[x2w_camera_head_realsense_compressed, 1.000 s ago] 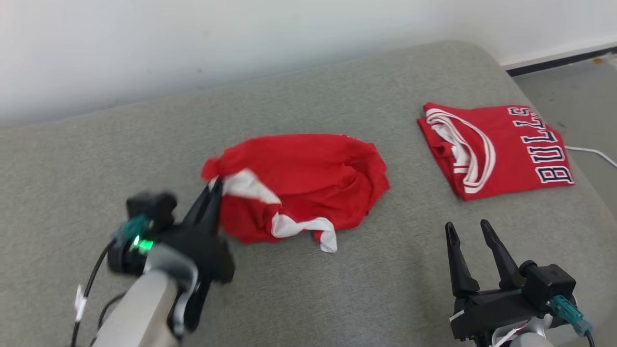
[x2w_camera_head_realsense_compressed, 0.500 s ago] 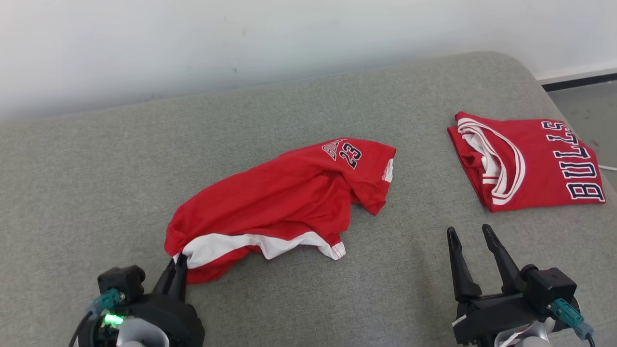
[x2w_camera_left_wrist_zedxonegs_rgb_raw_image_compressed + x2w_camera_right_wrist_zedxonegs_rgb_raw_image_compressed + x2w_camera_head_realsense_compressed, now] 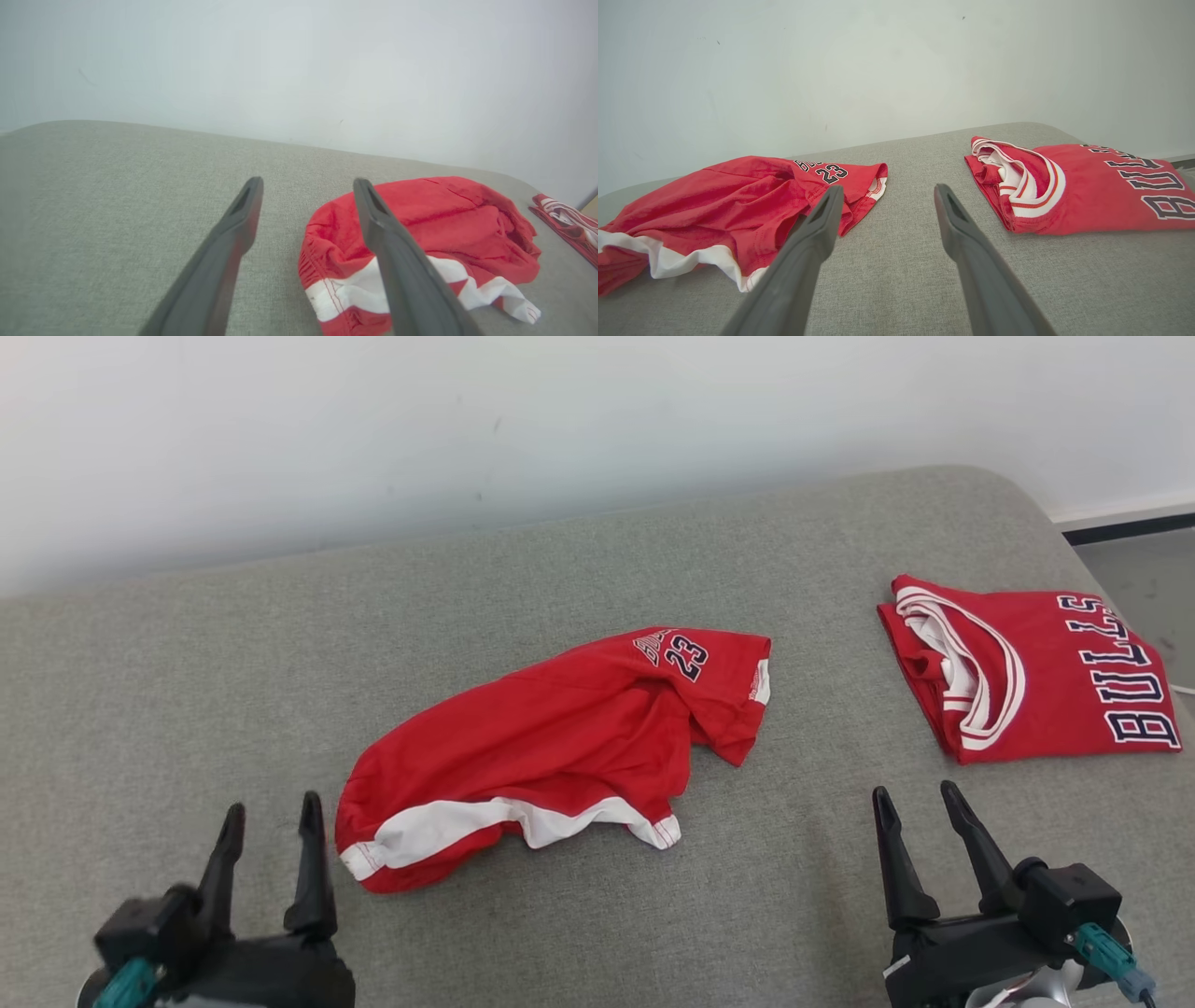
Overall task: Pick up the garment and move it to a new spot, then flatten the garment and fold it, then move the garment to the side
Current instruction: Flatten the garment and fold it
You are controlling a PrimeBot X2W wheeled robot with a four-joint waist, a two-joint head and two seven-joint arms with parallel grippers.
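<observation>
The left gripper (image 3: pixel 272 803) stands spread and empty at the cushion's (image 3: pixel 560 569) near left, just beside the crumpled red shorts (image 3: pixel 551 747) lying mid-cushion. The right gripper (image 3: pixel 913 789) gapes empty too, with bare fabric ahead. A folded jersey (image 3: pixel 1027 677) sits by the right edge.

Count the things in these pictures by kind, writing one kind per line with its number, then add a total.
Red garments: 2 (crumpled red shorts, folded red jersey)
Grippers: 2 (left gripper, right gripper, both open and holding nothing)
Grey cushion: 1
Total: 5
</observation>
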